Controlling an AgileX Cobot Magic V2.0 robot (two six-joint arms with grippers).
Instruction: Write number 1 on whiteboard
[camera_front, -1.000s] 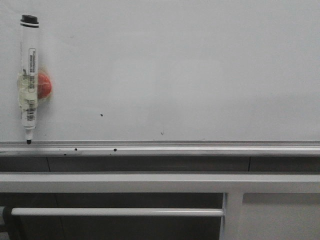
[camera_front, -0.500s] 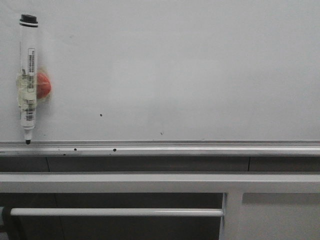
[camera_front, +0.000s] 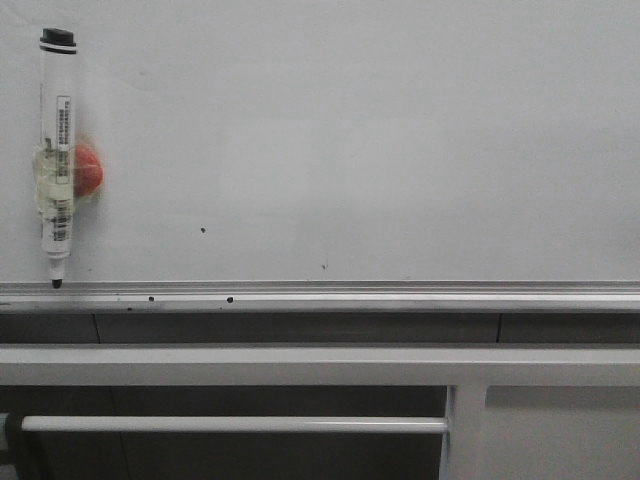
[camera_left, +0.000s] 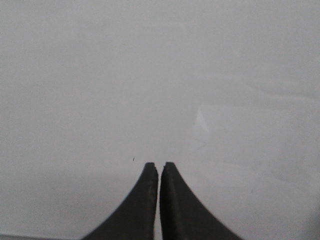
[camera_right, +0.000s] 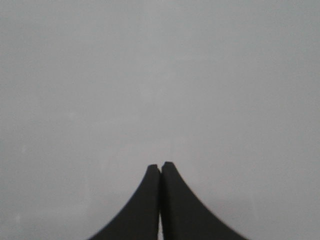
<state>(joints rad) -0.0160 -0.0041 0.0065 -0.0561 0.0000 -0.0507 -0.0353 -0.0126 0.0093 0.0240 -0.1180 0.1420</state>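
Whiteboard (camera_front: 380, 140): large glossy white-grey surface filling the upper front view, bounded below by a silver aluminium rail (camera_front: 400, 296). No marker stroke shows on it; only a few small black specks (camera_front: 203, 230), on the lower board and along the rail.

Marker pen (camera_front: 57, 160): clear-bodied, black cap end up, tip down and just touching the rail, standing nearly upright at the board's far left. Fixed to the board with yellowish tape over a red blob (camera_front: 88, 175) beside its barrel — what the blob is cannot be told.

Frame bars (camera_front: 300, 365): pale grey metal, horizontal, below the rail; a thinner white rod (camera_front: 230, 424) lower still.

Left gripper (camera_left: 159, 167): dark fingers pressed together, holding nothing, facing plain white surface with one tiny speck nearby.

Right gripper (camera_right: 160, 167): fingers likewise closed and empty — before plain grey-white surface.
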